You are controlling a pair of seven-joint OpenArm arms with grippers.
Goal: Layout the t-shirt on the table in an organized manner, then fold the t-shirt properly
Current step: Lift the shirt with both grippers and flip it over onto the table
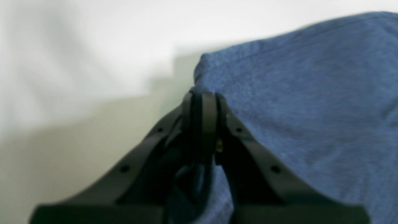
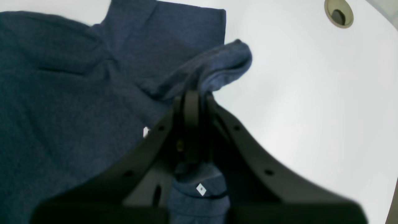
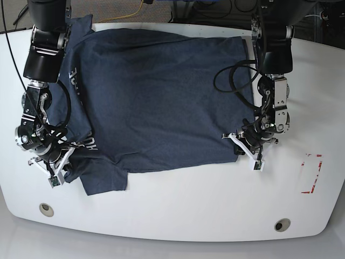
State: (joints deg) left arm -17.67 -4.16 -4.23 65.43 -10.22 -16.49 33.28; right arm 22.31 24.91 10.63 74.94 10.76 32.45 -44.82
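The dark navy t-shirt (image 3: 161, 97) lies spread over the white table (image 3: 188, 210), printed side up. Its left side is folded over, and white letters show there. My left gripper (image 3: 240, 147) is at the shirt's lower right corner. In the left wrist view it (image 1: 202, 96) is shut on the edge of the t-shirt (image 1: 311, 93), with cloth bunched between the fingers. My right gripper (image 3: 60, 164) is at the lower left, by the sleeve. In the right wrist view it (image 2: 192, 98) is shut on a raised fold of the t-shirt (image 2: 62, 93).
Two round grommet holes (image 3: 46, 209) (image 3: 279, 225) sit near the table's front edge; one grommet hole (image 2: 339, 14) shows in the right wrist view. A red tape rectangle (image 3: 311, 172) marks the right side. Cables lie beyond the table's far edge.
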